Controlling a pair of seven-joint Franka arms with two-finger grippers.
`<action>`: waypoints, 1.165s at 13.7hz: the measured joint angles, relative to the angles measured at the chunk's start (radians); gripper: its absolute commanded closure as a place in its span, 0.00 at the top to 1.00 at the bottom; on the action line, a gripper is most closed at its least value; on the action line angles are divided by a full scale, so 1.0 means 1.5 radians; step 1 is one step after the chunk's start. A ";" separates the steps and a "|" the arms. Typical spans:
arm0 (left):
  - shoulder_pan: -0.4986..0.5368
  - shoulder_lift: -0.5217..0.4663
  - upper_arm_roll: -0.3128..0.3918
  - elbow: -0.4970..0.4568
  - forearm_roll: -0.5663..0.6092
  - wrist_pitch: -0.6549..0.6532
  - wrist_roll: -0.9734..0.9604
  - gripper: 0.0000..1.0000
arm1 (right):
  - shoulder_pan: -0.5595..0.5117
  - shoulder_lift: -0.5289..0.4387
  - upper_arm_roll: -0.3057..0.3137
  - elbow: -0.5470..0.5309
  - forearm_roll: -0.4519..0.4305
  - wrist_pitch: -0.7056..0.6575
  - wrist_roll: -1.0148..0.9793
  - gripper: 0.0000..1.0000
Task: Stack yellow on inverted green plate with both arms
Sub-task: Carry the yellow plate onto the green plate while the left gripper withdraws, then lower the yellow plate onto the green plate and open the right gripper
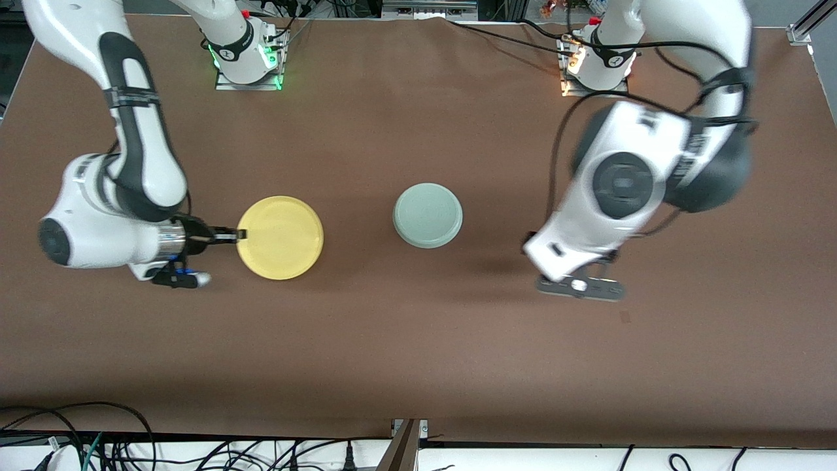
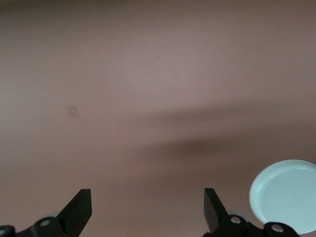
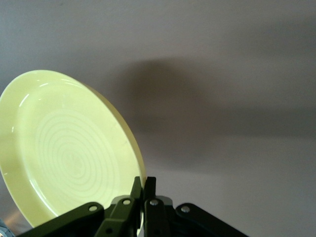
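Note:
The yellow plate (image 1: 280, 237) hangs level a little above the table toward the right arm's end. My right gripper (image 1: 237, 234) is shut on its rim; in the right wrist view the fingers (image 3: 143, 181) pinch the edge of the yellow plate (image 3: 64, 153). The pale green plate (image 1: 427, 214) lies face up on the table's middle. My left arm's hand (image 1: 575, 252) hovers over bare table beside the green plate, toward the left arm's end. The left gripper (image 2: 148, 197) is open and empty, and the green plate (image 2: 284, 195) shows beside it.
The brown table (image 1: 418, 340) stretches bare all round the two plates. Both arm bases (image 1: 247, 55) stand at the table's edge farthest from the front camera. Cables lie off the table's near edge.

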 measured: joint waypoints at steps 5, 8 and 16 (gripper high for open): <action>0.068 -0.111 0.000 -0.048 0.010 -0.004 0.140 1.00 | 0.045 -0.035 0.132 -0.100 0.002 0.168 0.163 0.00; 0.134 -0.222 0.001 -0.155 0.002 0.014 0.184 1.00 | 0.047 -0.057 0.225 -0.163 0.002 0.294 0.241 0.00; 0.161 -0.399 0.067 -0.447 -0.067 0.195 0.188 1.00 | 0.110 -0.059 0.302 -0.303 0.002 0.581 0.300 0.00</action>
